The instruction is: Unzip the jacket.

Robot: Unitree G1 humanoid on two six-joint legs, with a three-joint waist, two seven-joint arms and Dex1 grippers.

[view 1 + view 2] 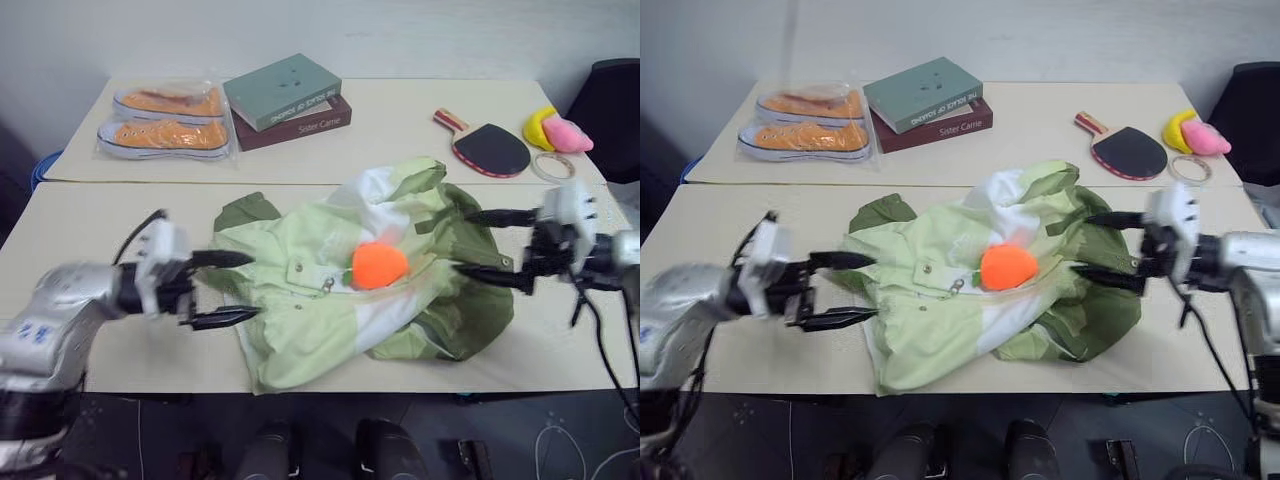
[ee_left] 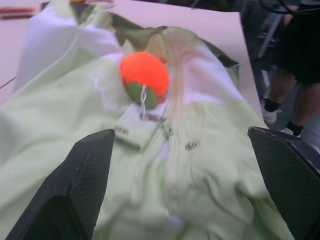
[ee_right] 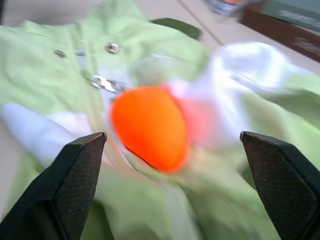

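**Crumpled jacket between two spread tools**

Nearest the camera, the front edge of the near desk (image 1: 130, 375) carries the jacket (image 1: 300, 320), which lies crumpled at the desk's middle. Light green panels face up across its front and left; olive green fabric shows at its right side and at a small flap at its far left; white patches sit near the top and lower centre. A pale zipper (image 2: 172, 125) runs down the light green front, with metal snaps (image 2: 190, 145) just beside it. A round orange ball-like object (image 1: 380, 265) rests on the jacket's middle, touching the fabric near the zipper line.

Left tool (image 1: 222, 289): at the jacket's left edge, pointing toward the garment, its two black fingers spread wide apart with nothing between them; the fingertips lie at or just over the fabric's edge, and contact cannot be judged.

Right tool (image 1: 487, 247): at the jacket's right side over the olive fabric, pointing inward, fingers likewise spread wide and holding nothing.

On the far desk (image 1: 400, 110), well apart from the jacket: a pair of orange sneakers (image 1: 165, 120) in clear wrap at the left, two stacked books (image 1: 285, 98) beside them, a table-tennis paddle (image 1: 485, 145) to the right, and, at the far right, a roll of tape (image 1: 551, 165) beside a yellow and pink soft object (image 1: 558, 130).
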